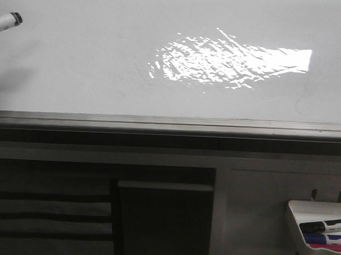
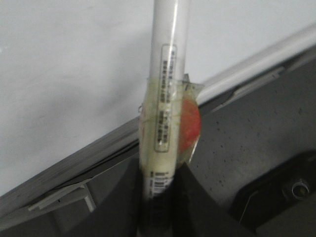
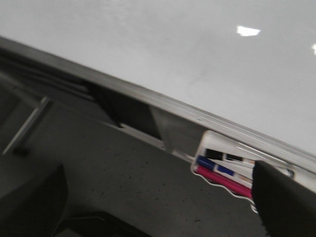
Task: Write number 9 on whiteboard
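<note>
The whiteboard (image 1: 94,69) fills the upper front view, glossy white with a bright glare patch (image 1: 229,62) and a dark grey edge rail (image 1: 159,125). No number 9 shows on it in any view. My left gripper (image 2: 160,185) is shut on a white marker (image 2: 168,89) wrapped in tape with a red patch. The marker's black-capped tip (image 1: 8,20) pokes in at the far left of the front view, over the board. The board also shows in the left wrist view (image 2: 74,74). My right gripper (image 3: 158,207) is open and empty, below the board's rail (image 3: 197,116).
A small white marker tray (image 1: 302,211) hangs below the rail at the right, holding black, blue and pink markers; it also shows in the right wrist view (image 3: 210,139). A dark cabinet with slats (image 1: 50,213) sits under the board.
</note>
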Action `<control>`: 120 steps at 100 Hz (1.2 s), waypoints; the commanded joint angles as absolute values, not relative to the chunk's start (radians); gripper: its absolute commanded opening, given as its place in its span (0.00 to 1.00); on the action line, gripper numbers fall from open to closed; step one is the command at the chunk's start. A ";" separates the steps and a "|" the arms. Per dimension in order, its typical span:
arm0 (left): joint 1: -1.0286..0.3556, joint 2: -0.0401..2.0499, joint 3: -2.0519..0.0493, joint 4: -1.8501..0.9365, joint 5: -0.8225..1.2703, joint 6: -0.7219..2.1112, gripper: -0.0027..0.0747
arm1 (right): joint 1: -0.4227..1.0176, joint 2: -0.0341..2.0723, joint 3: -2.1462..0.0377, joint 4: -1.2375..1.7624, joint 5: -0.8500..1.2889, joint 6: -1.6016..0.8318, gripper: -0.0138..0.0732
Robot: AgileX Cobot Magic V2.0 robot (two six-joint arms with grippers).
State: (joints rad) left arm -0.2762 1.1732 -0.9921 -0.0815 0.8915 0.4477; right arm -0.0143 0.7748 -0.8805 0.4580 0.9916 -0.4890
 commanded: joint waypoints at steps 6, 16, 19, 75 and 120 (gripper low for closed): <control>-0.365 1.151 -1.073 -0.185 0.950 0.678 0.01 | 0.007 0.884 -0.980 0.709 1.047 -0.802 0.93; -0.445 1.151 -1.089 -0.220 0.952 0.767 0.01 | 0.069 0.950 -1.020 0.764 1.066 -0.941 0.93; -0.476 1.151 -1.095 -0.223 0.950 0.784 0.01 | 0.096 0.966 -1.030 0.766 1.064 -0.971 0.93; -0.781 1.157 -1.124 -0.228 0.880 0.866 0.01 | 0.623 1.229 -1.134 0.766 0.773 -1.138 0.91; -0.783 1.157 -1.124 -0.247 0.853 0.866 0.01 | 0.628 1.274 -1.134 0.776 0.748 -1.138 0.51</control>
